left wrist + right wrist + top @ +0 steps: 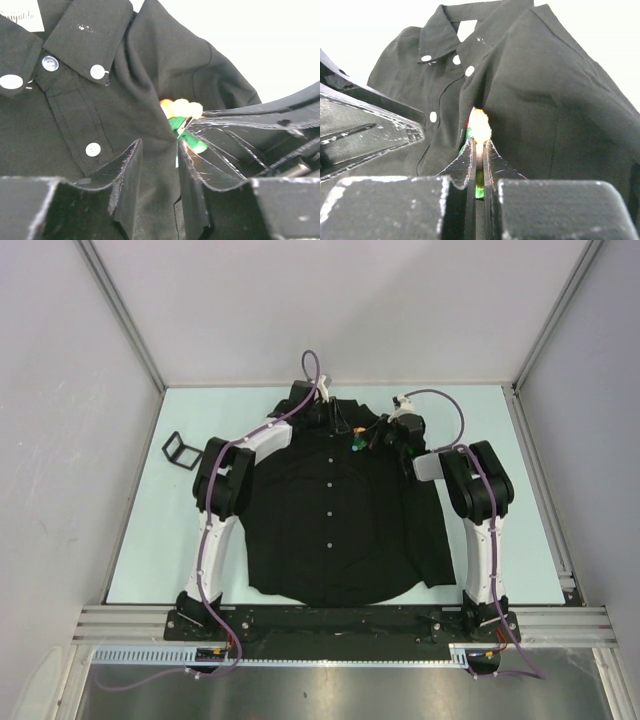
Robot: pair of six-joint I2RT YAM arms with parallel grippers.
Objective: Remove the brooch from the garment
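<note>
The black garment (330, 530) lies flat on the table with its collar at the far side. The brooch (356, 447) sits on the chest beside the button row, showing green, yellow and red. My right gripper (378, 438) is shut on the brooch (480, 125), whose cream-yellow top sticks out above the fingertips (469, 155). My left gripper (340, 423) is just left of it, below the collar, closing on a raised fold of the garment (155, 100). In the left wrist view the brooch (182, 107) sits just beyond my left gripper (157, 150), with the right fingers (240, 120) on it.
A small black wire-frame object (178, 448) lies on the pale green table (530, 520) left of the shirt. Grey walls enclose the table on three sides. White shirt buttons (93, 149) run down the placket.
</note>
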